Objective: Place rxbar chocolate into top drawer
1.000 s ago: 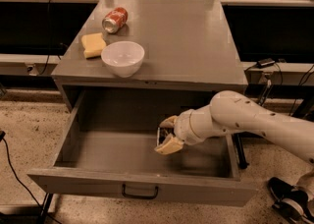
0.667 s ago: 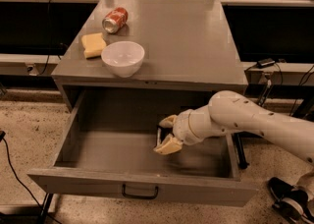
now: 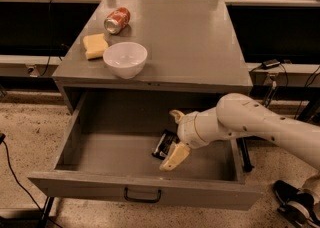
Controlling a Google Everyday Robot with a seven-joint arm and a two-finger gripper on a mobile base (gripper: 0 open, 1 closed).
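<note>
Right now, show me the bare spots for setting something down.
Top drawer: floor bare left of the rxbar chocolate; the gripper, jaws open, crowds the right. Cabinet top: bare right of the white bowl; sponge and soda can crowd its back left.

1. The rxbar chocolate [image 3: 163, 145], a small flat black wrapped bar, is lying slanted on the floor of the drawer, right of centre.
2. The top drawer [image 3: 90, 185], grey metal with a small dark handle, is standing pulled wide open.
3. The hand [image 3: 175, 137] is hanging inside the drawer just beside the bar, its fingers spread apart.
</note>
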